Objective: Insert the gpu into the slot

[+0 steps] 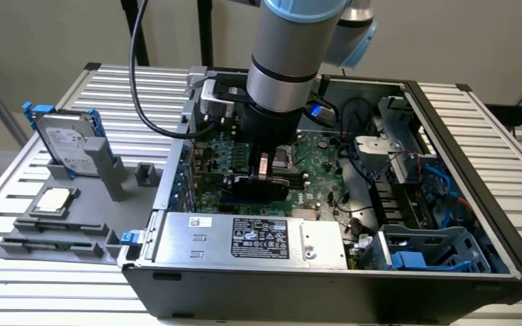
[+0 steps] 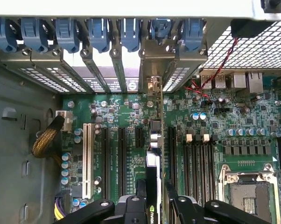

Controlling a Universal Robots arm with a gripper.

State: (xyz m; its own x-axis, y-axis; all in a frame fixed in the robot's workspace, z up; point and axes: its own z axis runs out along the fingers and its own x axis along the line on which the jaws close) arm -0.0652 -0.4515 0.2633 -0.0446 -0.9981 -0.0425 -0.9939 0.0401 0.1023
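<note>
The gpu (image 1: 242, 189), a thin black card, sits low over the green motherboard (image 1: 320, 190) inside the open computer case. My gripper (image 1: 266, 174) comes straight down onto its upper edge. In the wrist view the gpu (image 2: 153, 154) is seen edge-on, running from between my fingers toward the case's rear wall. Its silvery bracket (image 2: 154, 65) stands at the rear openings. My gripper (image 2: 154, 192) has one finger on each side of the card, shut on it. The slot lies hidden under the card.
A large silver labelled box (image 1: 252, 238) fills the case's near side, and a blue drive cage (image 1: 424, 251) sits at the exterior view's right. Black memory strips (image 2: 201, 158), a processor socket (image 2: 245, 191) and a white connector (image 2: 87, 158) flank the card. Blue clips (image 2: 98, 32) line the rear wall.
</note>
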